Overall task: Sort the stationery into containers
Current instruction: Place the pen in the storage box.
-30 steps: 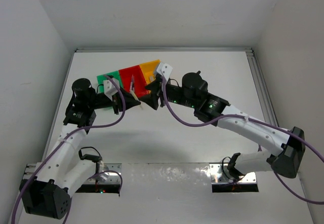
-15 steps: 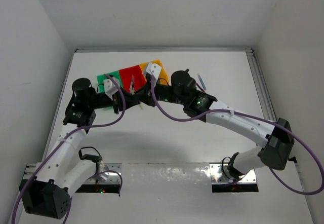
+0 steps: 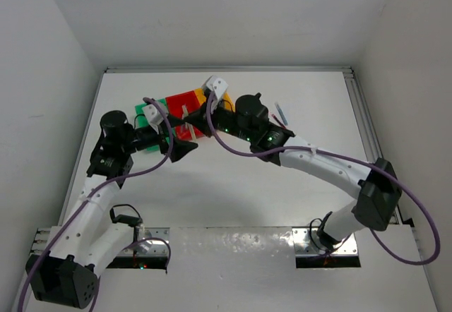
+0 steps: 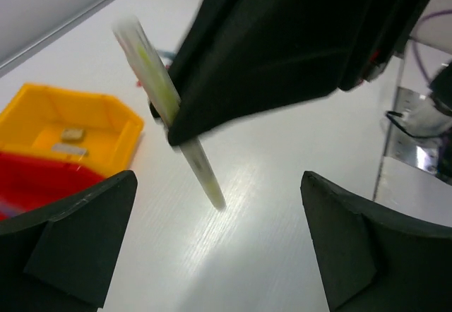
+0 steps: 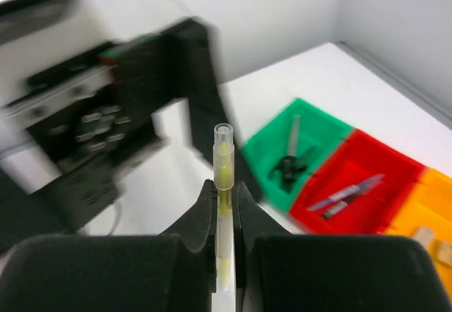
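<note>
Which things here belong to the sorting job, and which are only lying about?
Job:
- yellow-green pen, held in the right pincer
- green bin, red bin, yellow bin
- loose blue pen

Lying about:
- purple cables
- metal base plate

Near-side approach to the joined green, red and yellow plastic bins (image 3: 180, 102) is blocked: the right pincer (image 5: 224, 188), clamped on a pale translucent pen (image 5: 223, 157), stands directly ahead of the wide-spread left pincer (image 4: 217, 181). White worktop (image 3: 233, 192) nearer the arm bases lies open.
</note>
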{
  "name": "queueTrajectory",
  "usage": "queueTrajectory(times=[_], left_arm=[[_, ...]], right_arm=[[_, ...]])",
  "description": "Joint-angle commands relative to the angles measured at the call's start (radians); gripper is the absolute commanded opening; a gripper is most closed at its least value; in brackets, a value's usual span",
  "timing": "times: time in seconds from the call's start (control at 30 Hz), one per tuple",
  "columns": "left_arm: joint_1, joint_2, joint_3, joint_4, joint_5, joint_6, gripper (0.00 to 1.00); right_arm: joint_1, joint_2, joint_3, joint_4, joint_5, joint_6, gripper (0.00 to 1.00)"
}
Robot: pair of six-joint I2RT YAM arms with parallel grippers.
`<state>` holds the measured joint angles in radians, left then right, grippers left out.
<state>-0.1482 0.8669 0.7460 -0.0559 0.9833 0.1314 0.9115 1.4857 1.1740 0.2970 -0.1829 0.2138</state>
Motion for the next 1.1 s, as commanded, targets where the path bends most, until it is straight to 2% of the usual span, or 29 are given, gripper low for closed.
queueTrajectory(times=[0.0,0.1,0.23,0.33,0.4,0.53,0.63,0.77,1.07], left_arm=[[0.022,-0.054,0.012,-0.062,-0.239,-0.057,1.0],[0.056,-0.081,0.013,-0.137,-0.568,-0.121,1.0],[0.075,-0.109,0.01,-0.219,-0.821,-0.213,1.0],[0.09,-0.117,0.001,-0.269,-0.947,-0.243,1.0],[0.099,-0.123,-0.007,-0.28,-1.012,-0.25,1.0],[0.113,-0.138,-0.025,-0.286,-1.064,-0.251,0.99],[0.121,-0.143,-0.042,-0.276,-1.081,-0.257,0.99],[0.128,-0.144,-0.056,-0.262,-1.069,-0.253,0.99],[0.136,-0.147,-0.079,-0.237,-1.072,-0.237,0.99]], right_arm=[[-0.039,0.063,0.122,0.077,0.176,0.03,0.0],[-0.052,0.23,0.264,0.048,0.334,0.038,0.0],[-0.054,0.393,0.439,0.028,0.509,0.053,0.0],[-0.06,0.592,0.579,0.005,0.555,0.041,0.0],[-0.062,0.649,0.647,-0.012,0.574,0.035,0.0],[-0.077,0.74,0.668,0.05,0.621,0.044,0.0],[-0.097,0.807,0.713,0.034,0.629,0.093,0.0],[-0.112,0.881,0.734,0.054,0.547,0.13,0.0],[-0.112,0.912,0.696,-0.007,0.522,0.263,0.0]])
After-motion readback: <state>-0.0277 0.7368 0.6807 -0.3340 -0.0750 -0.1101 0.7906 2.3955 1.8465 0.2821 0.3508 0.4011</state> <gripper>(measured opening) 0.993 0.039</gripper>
